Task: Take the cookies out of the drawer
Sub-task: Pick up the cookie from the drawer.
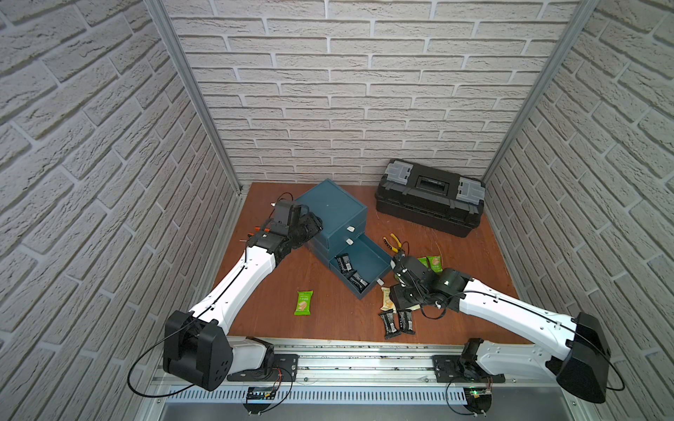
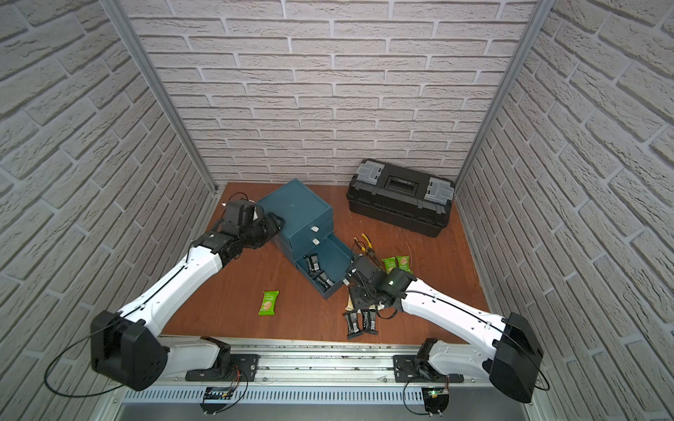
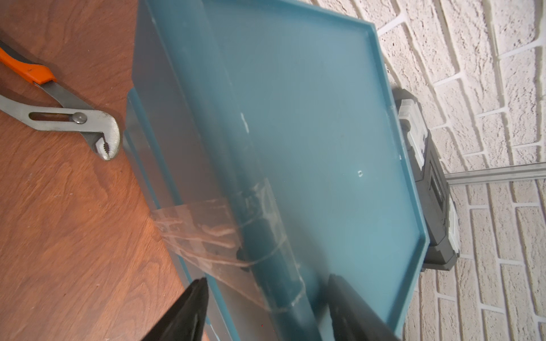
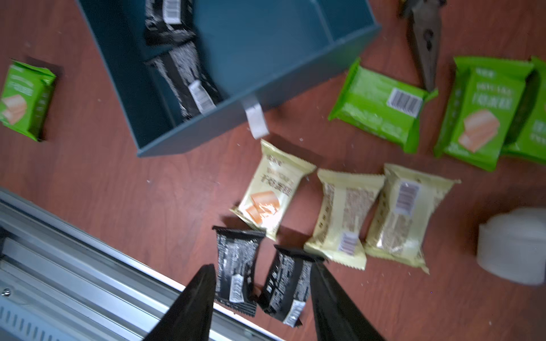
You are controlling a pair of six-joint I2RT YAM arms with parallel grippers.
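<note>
The blue cabinet has its bottom drawer pulled out, with two black cookies lying inside. On the table lie three pale gold cookies, several green ones and two black ones near the front edge. My right gripper hangs open just above those two black packets, holding nothing. My left gripper is open at the cabinet's left side, its fingers straddling the taped top edge.
A black toolbox stands at the back right. Yellow-handled pliers lie beside the drawer and orange-handled pliers lie left of the cabinet. A white pipe elbow sits by the gold packets. A metal rail borders the table's front.
</note>
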